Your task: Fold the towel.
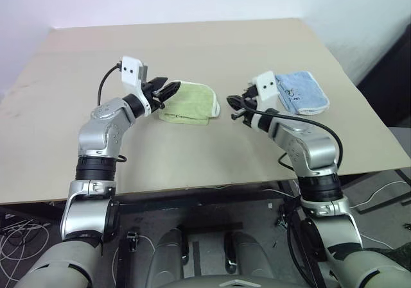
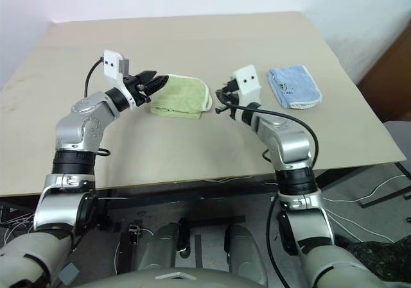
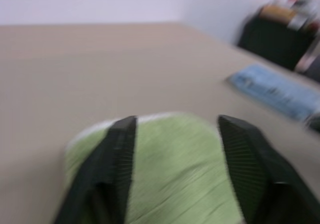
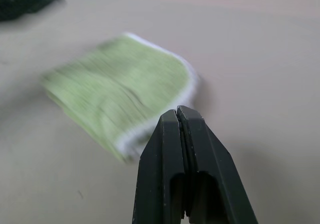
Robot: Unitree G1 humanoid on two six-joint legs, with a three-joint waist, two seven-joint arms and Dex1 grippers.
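Observation:
The light green towel (image 1: 191, 102) lies folded into a small thick pad near the middle of the table, its white edging along the right side. My left gripper (image 1: 168, 89) hovers at the towel's left end. Its fingers (image 3: 117, 149) are open with nothing between them, and the towel (image 3: 175, 169) lies just beyond the tips. My right gripper (image 1: 235, 102) hangs a short way to the right of the towel, apart from it. In the right wrist view that gripper (image 4: 177, 110) is shut and empty, pointing toward the towel (image 4: 120, 87).
A smaller light blue towel (image 1: 299, 92) lies folded on the table behind my right wrist. The tan table (image 1: 192, 44) is bare toward the back and left, and its front edge runs below both forearms. Cables lie on the floor beneath.

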